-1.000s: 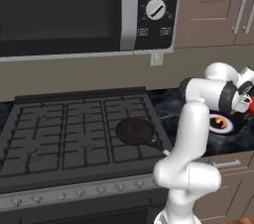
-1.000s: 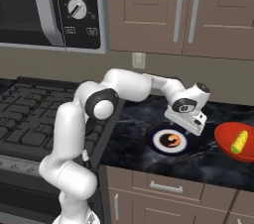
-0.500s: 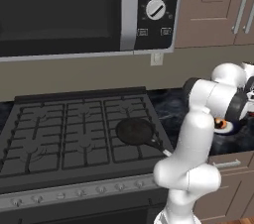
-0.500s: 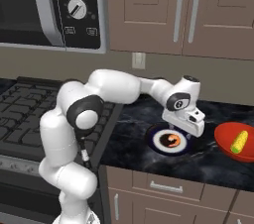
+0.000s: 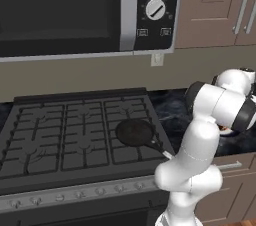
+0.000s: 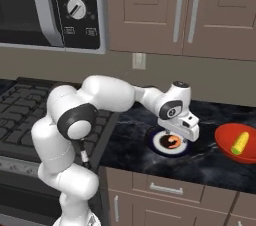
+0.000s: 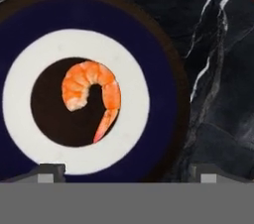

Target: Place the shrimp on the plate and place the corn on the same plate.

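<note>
The shrimp (image 7: 92, 93) lies in the dark centre of the plate (image 7: 163, 94) near the desk's front edge, the claw (image 7: 126, 171) spread wide and empty above it. Half the job looks done; the corn (image 6: 240, 143) (lying in the red bowl (image 6: 226, 146) beside the plate) awaits pickup.
</note>
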